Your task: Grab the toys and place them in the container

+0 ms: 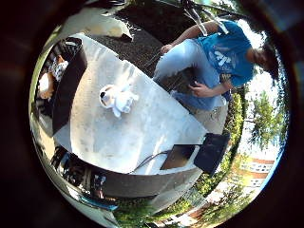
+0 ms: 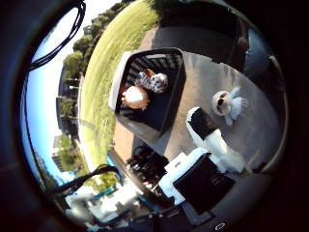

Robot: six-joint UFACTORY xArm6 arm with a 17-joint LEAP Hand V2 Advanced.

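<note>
No legible writing. Hand point(image 2: 212, 145) above counter point(image 1: 142, 128), finger extended, holding nothing; white plush dog point(image 1: 118, 99) beside black container point(image 2: 169, 92).

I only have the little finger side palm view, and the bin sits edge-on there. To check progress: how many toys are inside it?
Observer: Two. A spotted plush and a round orange-and-white plush lie in the black container.
Operator: Is the hand holding anything?
Observer: No. The hand is empty, with a finger straight out over the table, apart from the white plush dog.
</note>
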